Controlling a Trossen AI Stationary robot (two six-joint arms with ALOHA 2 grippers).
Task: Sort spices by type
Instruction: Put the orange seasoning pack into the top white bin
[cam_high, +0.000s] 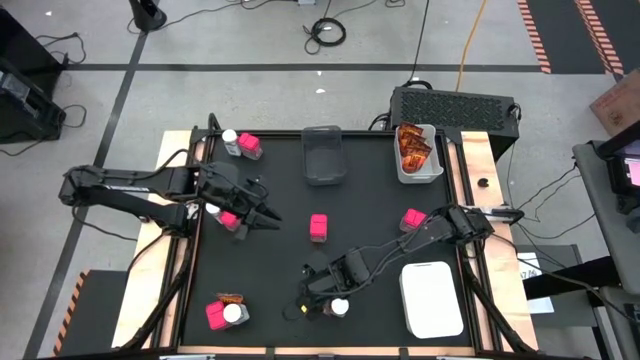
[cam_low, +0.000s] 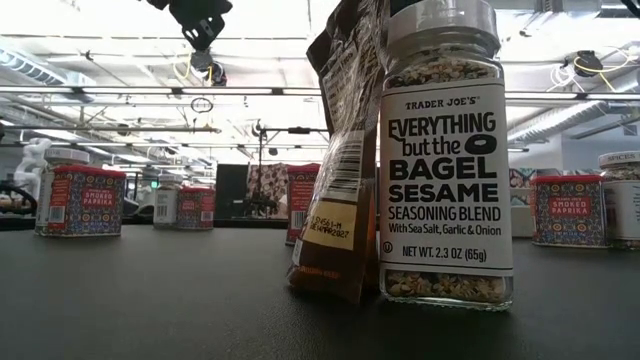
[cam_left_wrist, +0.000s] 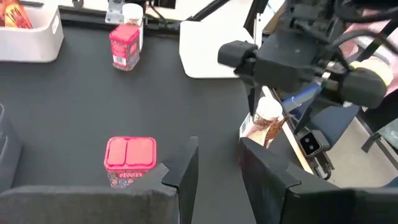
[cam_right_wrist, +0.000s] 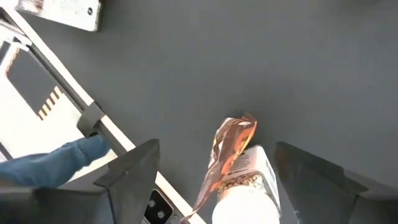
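My right gripper (cam_right_wrist: 216, 146) is open near the table's near edge. Its fingers stand on either side of a clear white-lidded jar (cam_right_wrist: 249, 193) and an orange-red sachet (cam_right_wrist: 227, 149) without touching them. In the low view the sachet (cam_low: 335, 160) stands on its lower edge and leans against the jar's (cam_low: 445, 160) side. My left gripper (cam_left_wrist: 217, 162) is open left of centre, beside a pink pack (cam_left_wrist: 130, 155) that stands on the table. More pink packs (cam_high: 318, 227) (cam_high: 413, 219) stand mid-table.
A white bin (cam_high: 436, 170) at the far right holds sachets. A dark grey tray (cam_high: 323, 155) sits far centre, and a flat white board or lid near right. Jar and pack pairs stand at far left (cam_high: 240, 144) and near left (cam_high: 225, 314).
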